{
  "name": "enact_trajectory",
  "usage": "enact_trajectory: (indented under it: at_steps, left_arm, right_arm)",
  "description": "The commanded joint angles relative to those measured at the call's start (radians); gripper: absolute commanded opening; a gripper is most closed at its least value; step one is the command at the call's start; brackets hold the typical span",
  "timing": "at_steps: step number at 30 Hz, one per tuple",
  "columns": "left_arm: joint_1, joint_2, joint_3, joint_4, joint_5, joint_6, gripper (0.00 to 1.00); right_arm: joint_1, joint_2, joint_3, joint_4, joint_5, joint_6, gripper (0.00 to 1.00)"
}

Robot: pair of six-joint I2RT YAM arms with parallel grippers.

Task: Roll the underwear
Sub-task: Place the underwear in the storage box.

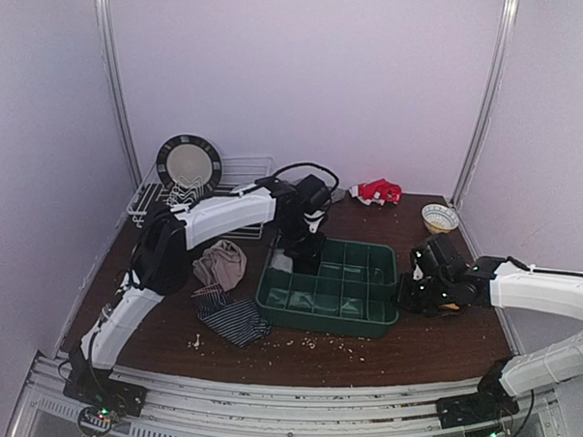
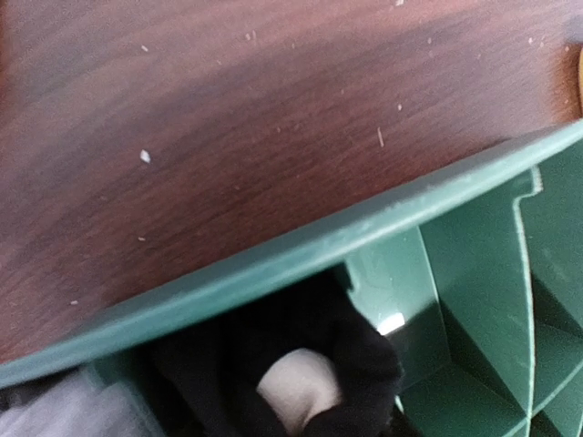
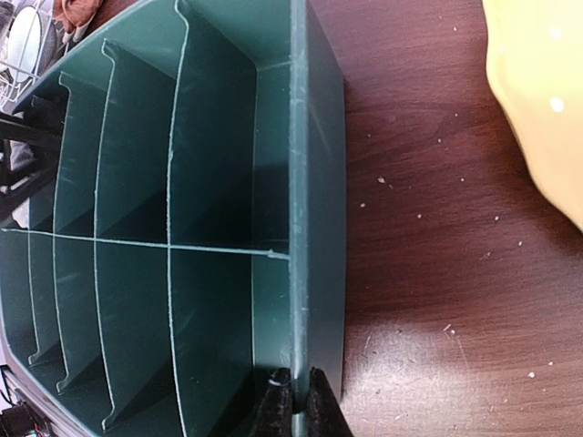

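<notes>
A rolled black underwear (image 2: 364, 355) with a pale patch showing in its middle lies in the back row's second compartment from the left of the green divided tray (image 2: 273, 264). Grey cloth (image 2: 55, 414) shows beside it. My left gripper (image 1: 304, 255) points down into the tray's far-left corner; its fingers are out of sight in the left wrist view. My right gripper (image 3: 293, 407) is shut on the tray's right wall (image 3: 296, 182). On the table left of the tray (image 1: 364, 323) lie a beige-pink underwear (image 1: 222, 264) and a dark striped one (image 1: 234, 320).
A wire dish rack (image 1: 230, 177) holding a plate (image 1: 188, 164) stands at the back left. A red cloth (image 1: 378, 191) and a small bowl (image 1: 440, 218) sit at the back right. A yellow rounded object (image 3: 537, 91) is close to my right gripper. Crumbs dot the wooden table.
</notes>
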Motion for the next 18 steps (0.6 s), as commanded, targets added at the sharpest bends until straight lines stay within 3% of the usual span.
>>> enact_trajectory:
  at_steps: [1, 4, 9, 10, 13, 18]
  left_arm:
    - [0.018, -0.047, -0.012, -0.035, -0.036, 0.034, 0.44]
    - [0.016, -0.072, -0.024, -0.033, -0.029, 0.04, 0.48]
    - [0.004, -0.115, -0.043, -0.032, -0.025, 0.05, 0.56]
    - [0.002, -0.123, -0.046, -0.033, -0.024, 0.053, 0.71]
    - [-0.002, -0.148, -0.056, -0.033, -0.029, 0.06, 0.94]
    - [-0.007, -0.192, -0.09, -0.021, -0.047, 0.066, 0.98]
  right_arm:
    - [0.004, -0.031, -0.003, -0.07, 0.006, 0.004, 0.05]
    - [0.003, -0.037, 0.003, -0.07, -0.001, -0.005, 0.09]
    - [0.003, -0.059, 0.017, -0.079, 0.006, -0.017, 0.23]
    - [0.003, -0.063, 0.02, -0.081, 0.008, -0.019, 0.25]
    - [0.003, -0.074, 0.026, -0.092, 0.01, -0.022, 0.32]
    - [0.003, -0.098, 0.032, -0.1, 0.011, -0.028, 0.42]
